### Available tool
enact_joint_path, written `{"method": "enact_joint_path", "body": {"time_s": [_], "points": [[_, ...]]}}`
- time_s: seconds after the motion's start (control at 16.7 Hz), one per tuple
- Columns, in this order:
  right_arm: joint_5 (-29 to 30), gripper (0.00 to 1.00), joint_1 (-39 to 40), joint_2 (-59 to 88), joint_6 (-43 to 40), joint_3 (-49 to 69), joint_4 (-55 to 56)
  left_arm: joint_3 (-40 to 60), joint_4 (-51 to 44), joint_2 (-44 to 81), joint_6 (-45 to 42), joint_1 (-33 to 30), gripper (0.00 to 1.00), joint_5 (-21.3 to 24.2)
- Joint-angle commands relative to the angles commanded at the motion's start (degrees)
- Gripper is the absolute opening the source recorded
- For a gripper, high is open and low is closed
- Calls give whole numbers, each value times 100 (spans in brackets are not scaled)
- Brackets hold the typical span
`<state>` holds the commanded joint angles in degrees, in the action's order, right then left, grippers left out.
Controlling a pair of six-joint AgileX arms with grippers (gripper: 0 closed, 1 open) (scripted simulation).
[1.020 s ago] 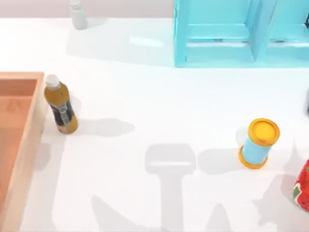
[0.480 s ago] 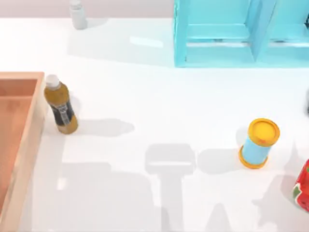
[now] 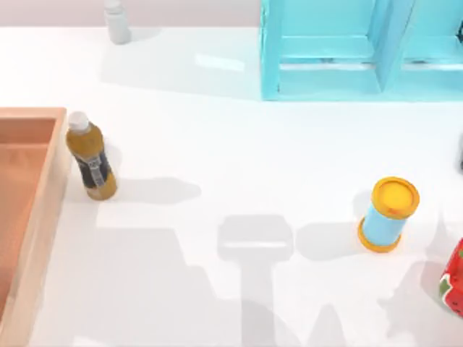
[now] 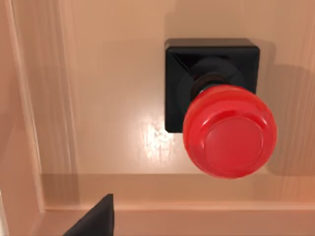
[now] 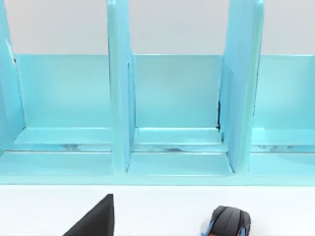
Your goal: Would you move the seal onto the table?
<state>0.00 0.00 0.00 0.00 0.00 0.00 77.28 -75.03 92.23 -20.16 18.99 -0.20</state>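
- The seal (image 4: 216, 108) stands upright on the wooden tray (image 4: 98, 98) floor, near a corner, right of centre in the left wrist view.
- Probably light, rigid, top-heavy; the glossy knob may slip, so pinch the square black base.
- Left claw: one dark fingertip shows low in frame; spread or clenched, I cannot tell.
- Right claw faces the blue shelf (image 5: 172, 108), state unclear.
- The counter (image 3: 253, 144) has free room.

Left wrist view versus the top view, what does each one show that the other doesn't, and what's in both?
The left wrist view has the seal, black square base and red knob, standing upright on the tray floor near an inner corner. The top view has the tea bottle beside the tray's outer wall, the blue cylinder with yellow lid, the strawberry-patterned object, the light blue shelf unit and the table. Both share the wooden tray.
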Motion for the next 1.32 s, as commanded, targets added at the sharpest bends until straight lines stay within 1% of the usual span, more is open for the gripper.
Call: {"method": "enact_joint_path", "body": {"time_s": [0.18, 0.3, 0.42, 0.66, 0.78, 1.08, 1.32], "points": [[0, 100, 0, 0, 0, 0, 0, -33, 31, -14, 8, -26, 100, -1], [0, 100, 0, 0, 0, 0, 0, -228, 236, 32, 12, -14, 100, -1], [0, 100, 0, 0, 0, 0, 0, -586, 682, 123, 3, -3, 100, -1], [0, 100, 0, 0, 0, 0, 0, -1444, 1886, 368, -26, 20, 100, -1], [0, 100, 0, 0, 0, 0, 0, -1734, 2209, 455, -36, 29, 100, -1], [0, 100, 0, 0, 0, 0, 0, -1810, 2293, 483, -40, 32, 100, 1], [0, 100, 0, 0, 0, 0, 0, -1810, 2293, 483, -40, 32, 70, 1]]}}
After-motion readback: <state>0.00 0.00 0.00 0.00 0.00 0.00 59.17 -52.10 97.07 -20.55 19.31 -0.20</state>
